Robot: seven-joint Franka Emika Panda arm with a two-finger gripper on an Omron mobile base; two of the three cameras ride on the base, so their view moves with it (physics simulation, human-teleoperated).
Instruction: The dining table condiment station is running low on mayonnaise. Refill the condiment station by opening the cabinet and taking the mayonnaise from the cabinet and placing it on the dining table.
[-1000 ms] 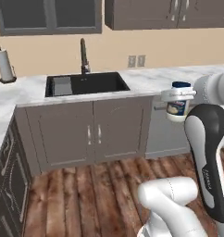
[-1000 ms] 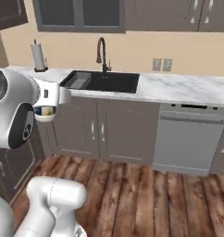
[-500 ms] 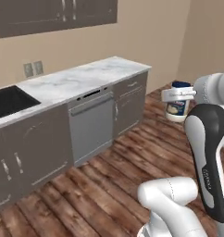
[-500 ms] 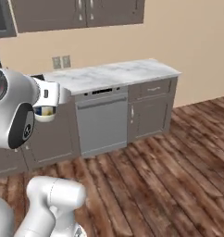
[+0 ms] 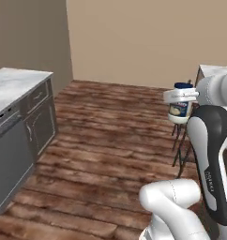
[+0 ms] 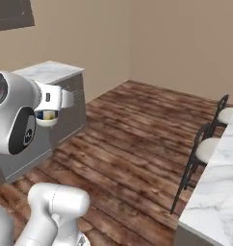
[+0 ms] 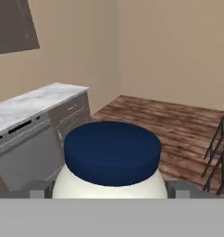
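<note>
A marble-topped counter [image 5: 12, 84] ran along the left wall, with a grey dishwasher [image 5: 10, 159] set under it and a drawer unit [image 5: 40, 117] at its end. Dark wooden floorboards [image 5: 110, 140] stretched to the beige walls [image 5: 148, 37]. Two black-legged stools [image 6: 205, 149] with white cushions stood at the right.

A wide stretch of bare wood floor [image 6: 137, 129] lies between the marble counter [image 5: 12, 84] on one side and the dining table [image 6: 214, 187] on the other. Stools [image 6: 207, 146] stand along the table's edge, barring the low approach there.
</note>
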